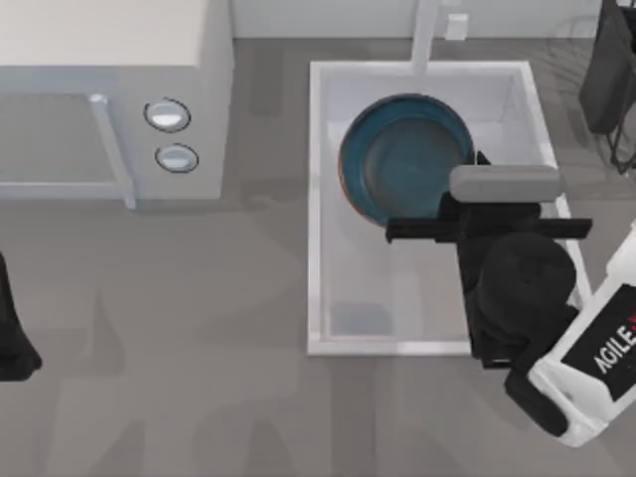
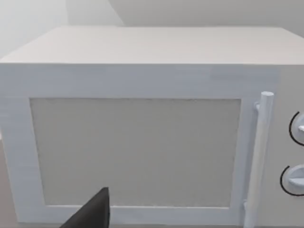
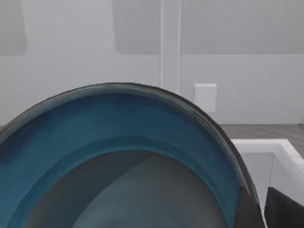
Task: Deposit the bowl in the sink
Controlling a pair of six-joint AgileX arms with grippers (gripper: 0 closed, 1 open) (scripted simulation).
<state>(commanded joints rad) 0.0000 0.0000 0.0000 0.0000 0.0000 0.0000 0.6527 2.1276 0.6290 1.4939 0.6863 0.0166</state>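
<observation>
Top view: bowl [image 1: 402, 159] within the sink's [image 1: 316, 199] outline, at the faucet [image 1: 425, 35] end.
Right gripper [image 1: 467, 194]: over the bowl's near edge; it pinches the rim.
Right wrist view: bowl's blue inside close up, faucet post behind.
Left arm [image 1: 12, 328]: parked at table's left edge, facing the microwave [image 2: 142, 123].

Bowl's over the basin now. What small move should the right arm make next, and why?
Probably lower it a little, then release. In the top view the bowl sits within the sink's rim, near the faucet end, with the right gripper at its edge. It is still held above the sink floor. The left arm is parked by the microwave.
</observation>
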